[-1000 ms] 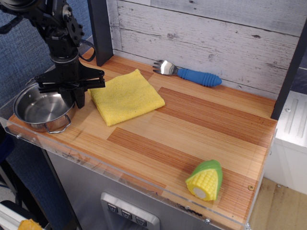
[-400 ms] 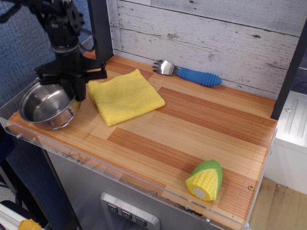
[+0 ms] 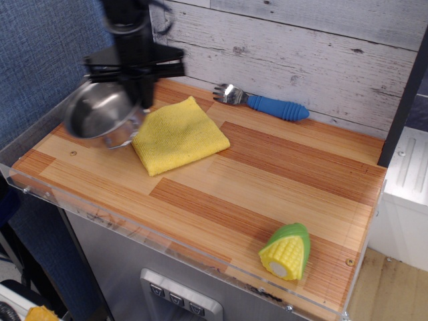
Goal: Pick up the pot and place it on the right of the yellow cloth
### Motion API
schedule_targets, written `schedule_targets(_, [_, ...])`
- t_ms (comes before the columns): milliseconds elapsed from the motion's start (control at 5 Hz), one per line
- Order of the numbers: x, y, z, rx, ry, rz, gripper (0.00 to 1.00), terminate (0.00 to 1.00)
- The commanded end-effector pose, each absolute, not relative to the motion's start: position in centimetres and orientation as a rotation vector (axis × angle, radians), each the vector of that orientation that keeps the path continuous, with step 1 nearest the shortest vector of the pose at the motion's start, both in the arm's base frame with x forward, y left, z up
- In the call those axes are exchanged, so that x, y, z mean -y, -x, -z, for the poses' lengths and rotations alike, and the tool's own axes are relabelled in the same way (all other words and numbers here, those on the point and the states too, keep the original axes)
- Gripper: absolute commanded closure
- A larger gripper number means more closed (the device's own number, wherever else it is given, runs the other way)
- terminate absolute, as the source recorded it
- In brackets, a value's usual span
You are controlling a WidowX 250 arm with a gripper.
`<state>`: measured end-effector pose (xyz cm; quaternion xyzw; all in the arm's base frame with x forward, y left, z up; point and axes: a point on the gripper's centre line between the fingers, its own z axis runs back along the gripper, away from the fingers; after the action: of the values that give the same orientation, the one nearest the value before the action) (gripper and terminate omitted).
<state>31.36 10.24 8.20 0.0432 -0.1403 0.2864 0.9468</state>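
Observation:
The shiny steel pot [image 3: 98,112] hangs tilted in the air above the left end of the table, its open side facing the camera. My gripper [image 3: 143,100] is shut on the pot's right rim and holds it clear of the wood. The yellow cloth [image 3: 179,134] lies flat just right of and below the pot. The pot's right edge overlaps the cloth's left corner in this view. The arm is blurred from motion.
A spoon-fork with a blue handle [image 3: 262,101] lies at the back by the plank wall. A toy corn [image 3: 287,251] sits at the front right. Bare wooden tabletop [image 3: 287,174] stretches right of the cloth. A dark post [image 3: 401,100] stands at the far right.
My gripper has lifted the pot off the table's left corner and carried it up and to the right, toward the cloth. The pot now tilts more.

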Motion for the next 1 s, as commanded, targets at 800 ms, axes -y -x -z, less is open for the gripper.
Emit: schedule_targets(800, [10.3,-35.0,-10.6,0.352,0.000,-0.209,1.00,0.00])
